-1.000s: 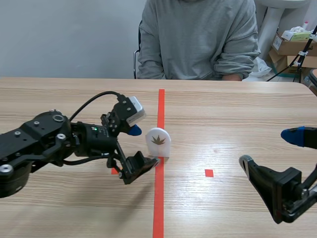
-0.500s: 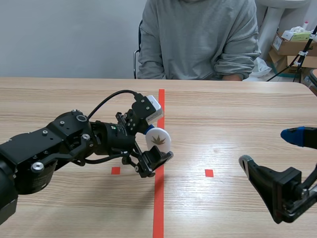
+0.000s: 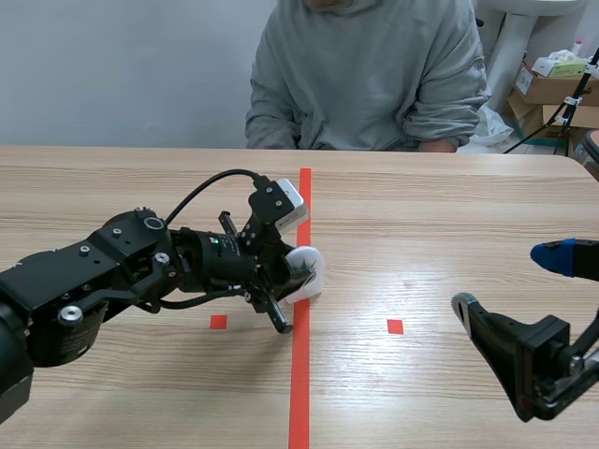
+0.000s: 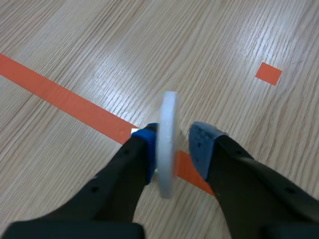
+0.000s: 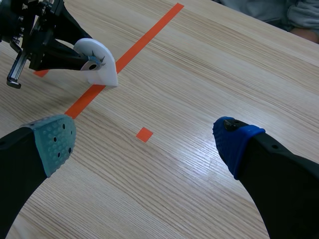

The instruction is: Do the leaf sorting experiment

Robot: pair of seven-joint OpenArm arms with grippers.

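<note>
A white arch-shaped leaf card (image 3: 309, 266) stands on the orange centre line, leaning a little. In the left wrist view the leaf card (image 4: 168, 144) is edge-on between my left gripper's (image 4: 174, 142) fingers. One blue pad lies against one face and the other pad sits close at the opposite face. My left gripper (image 3: 288, 277) is still closing on it. From the right wrist view the card (image 5: 99, 59) shows its brown leaf picture, far ahead of my right gripper (image 5: 144, 137). That right gripper (image 3: 513, 281) stands wide open and holds nothing at the table's right side.
A person in a grey sweatshirt (image 3: 374, 75) sits across the table. Cardboard boxes (image 3: 552, 89) stand off the table at the back right. Small orange squares (image 3: 395, 325) mark the wood on either side of the centre line.
My left arm has moved right to the card and its fingers are closing round it. The card now leans. My right arm has not moved.
</note>
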